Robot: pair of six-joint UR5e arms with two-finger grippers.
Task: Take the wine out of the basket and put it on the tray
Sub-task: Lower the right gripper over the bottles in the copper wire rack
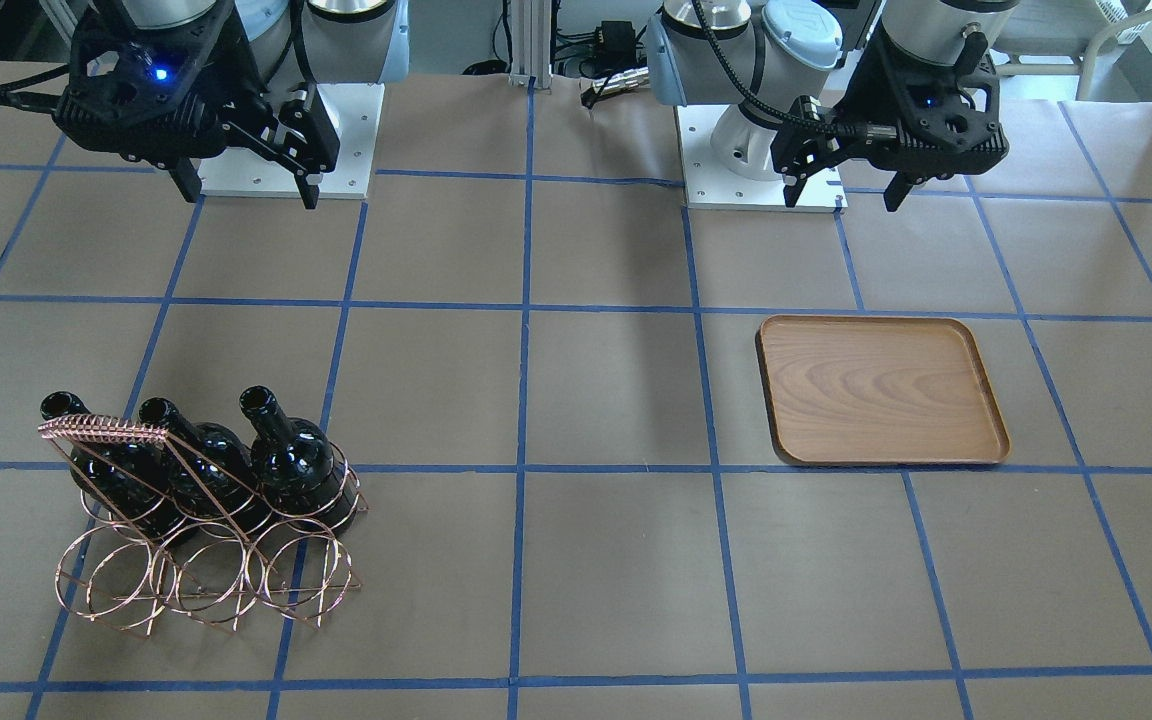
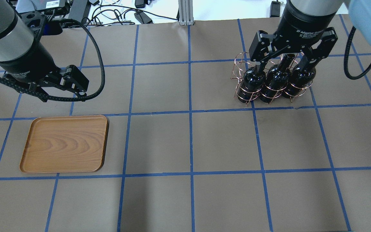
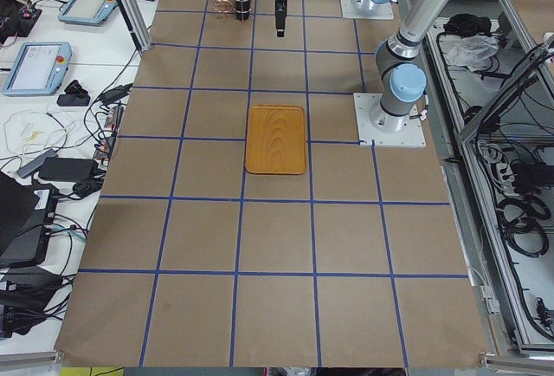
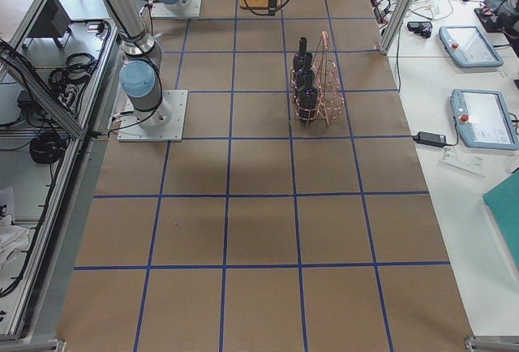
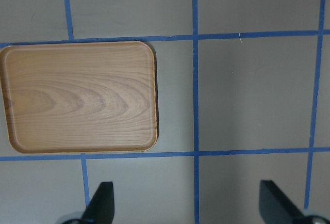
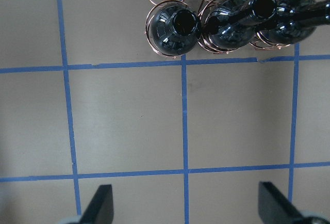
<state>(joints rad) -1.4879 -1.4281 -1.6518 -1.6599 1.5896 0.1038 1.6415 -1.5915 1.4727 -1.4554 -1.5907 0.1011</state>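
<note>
Three black wine bottles (image 1: 291, 460) stand in the copper wire basket (image 1: 186, 580), necks up. In the overhead view they (image 2: 277, 79) fill the near row of the basket (image 2: 240, 64); its far rings are empty. My right gripper (image 1: 248, 195) is open and empty, high above the table. In its wrist view the fingertips (image 6: 100, 203) are well short of the bottles (image 6: 172, 25). The wooden tray (image 1: 881, 390) lies empty on the other side (image 2: 64, 143). My left gripper (image 1: 841, 195) is open and empty, raised, with the tray (image 5: 77, 97) ahead of it.
Brown paper with a blue tape grid covers the table. The two arm base plates (image 1: 286, 140) (image 1: 756, 170) sit at the robot's edge. Side benches with teach pendants (image 4: 466, 44) and cables flank the far edge behind aluminium posts (image 3: 130, 3).
</note>
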